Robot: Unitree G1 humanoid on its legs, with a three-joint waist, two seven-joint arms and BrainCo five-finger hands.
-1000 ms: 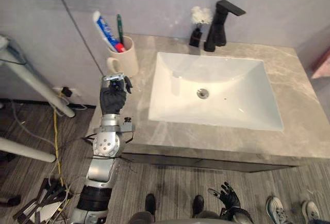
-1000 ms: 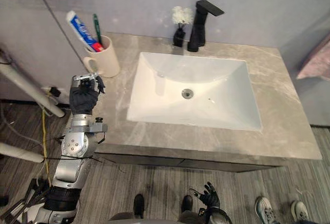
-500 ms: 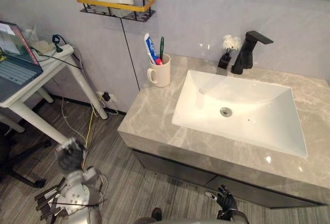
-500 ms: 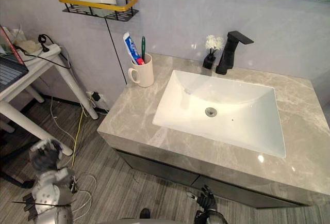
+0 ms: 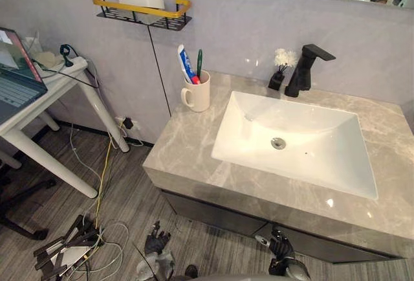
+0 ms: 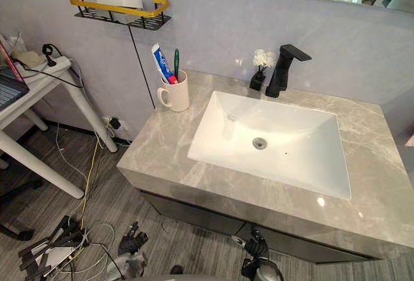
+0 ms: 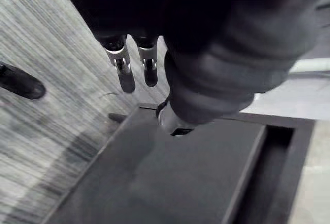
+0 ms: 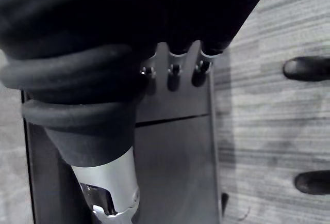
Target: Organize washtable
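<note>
A cream mug [image 5: 198, 93] stands on the grey marble counter [image 5: 184, 155] at its back left corner. In it stand a toothpaste tube [image 5: 185, 63] and a green toothbrush [image 5: 199, 63]. The white basin [image 5: 294, 142] sits in the counter's middle, with a black faucet [image 5: 304, 70] and a small flower vase [image 5: 279, 74] behind it. My left hand [image 5: 157, 245] hangs low in front of the dark cabinet, fingers [image 7: 124, 70] straight and holding nothing. My right hand [image 5: 279, 247] hangs low too, with relaxed fingers [image 8: 173, 75] and nothing in them.
A yellow-rimmed wall shelf [image 5: 141, 7] carries a white soap dish. A white side table [image 5: 48, 93] with a laptop stands to the left. Cables and dark stands [image 5: 68, 248] lie on the floor at lower left. The dark cabinet front [image 7: 180, 182] is close to both hands.
My left hand has come down from the counter's edge by the mug to below the counter top, and its curled fingers have straightened. The camera has pulled back and up.
</note>
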